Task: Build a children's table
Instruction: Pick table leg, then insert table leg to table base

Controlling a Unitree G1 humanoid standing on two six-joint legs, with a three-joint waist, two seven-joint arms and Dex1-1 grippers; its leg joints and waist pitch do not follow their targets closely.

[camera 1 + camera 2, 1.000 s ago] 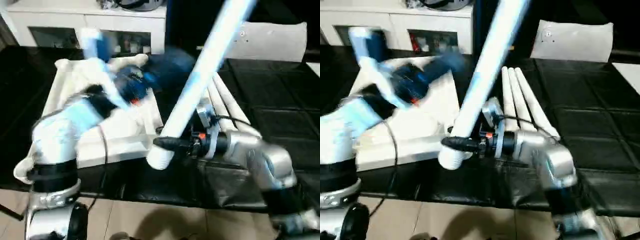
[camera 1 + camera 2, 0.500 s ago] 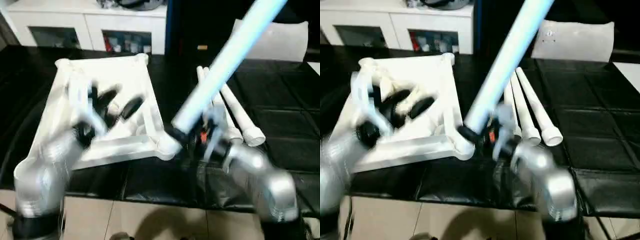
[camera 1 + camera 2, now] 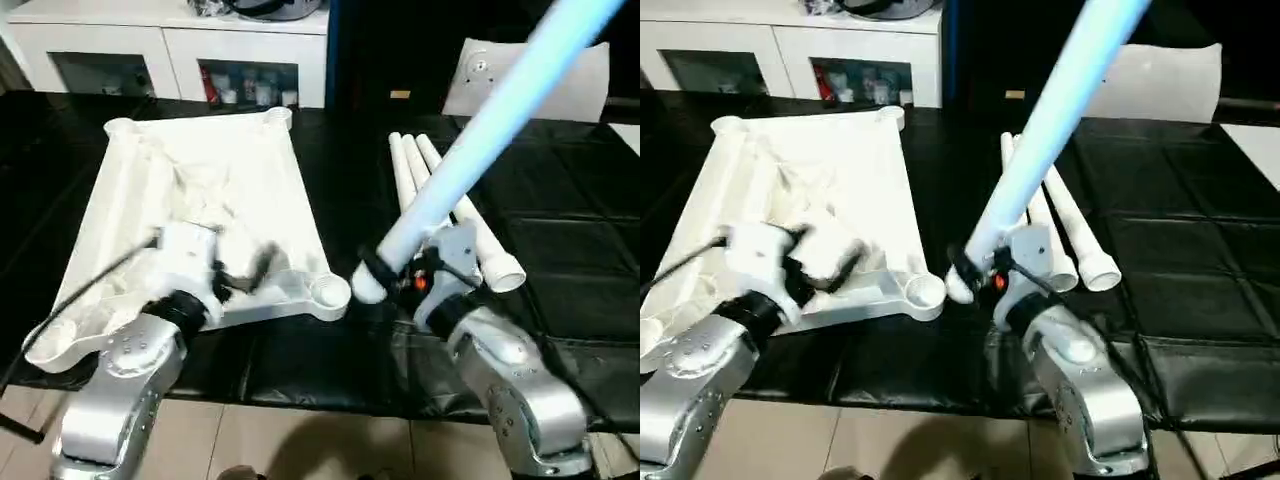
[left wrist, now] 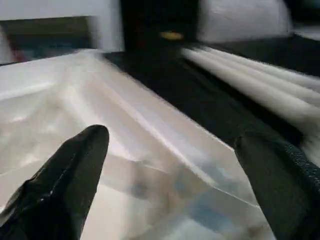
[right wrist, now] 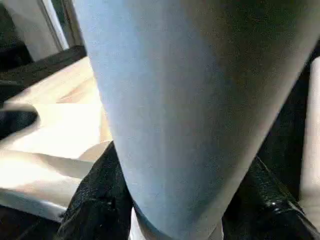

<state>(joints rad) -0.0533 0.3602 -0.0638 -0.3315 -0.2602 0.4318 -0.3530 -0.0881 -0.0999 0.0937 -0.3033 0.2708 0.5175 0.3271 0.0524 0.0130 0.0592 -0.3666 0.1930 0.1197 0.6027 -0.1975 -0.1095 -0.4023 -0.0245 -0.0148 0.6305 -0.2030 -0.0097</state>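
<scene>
The white tabletop (image 3: pixel 200 170) lies upside down on the black mat, ribbed underside up, with a round corner socket (image 3: pixel 328 293) at its near right. My left gripper (image 3: pixel 245 272) hovers over the tabletop's near edge, open, its fingers (image 4: pixel 75 175) spread wide with nothing between them. My right gripper (image 3: pixel 385 270) is shut on a long white leg (image 3: pixel 480 130) near its thick end. That leg slants up and away to the right, and its thick end hangs just right of the corner socket. Three more legs (image 3: pixel 492 258) lie side by side on the mat behind it.
A white cabinet (image 3: pixel 170 40) stands at the back left and a white flat bag (image 3: pixel 580 90) lies at the back right. The black padded mat (image 3: pixel 560 200) stretches to the right. The mat's near edge drops to a beige floor (image 3: pixel 300 440).
My left arm has swung down from above the tabletop's middle to its near edge. The held leg's thick end has shifted right, and it leans further to the right.
</scene>
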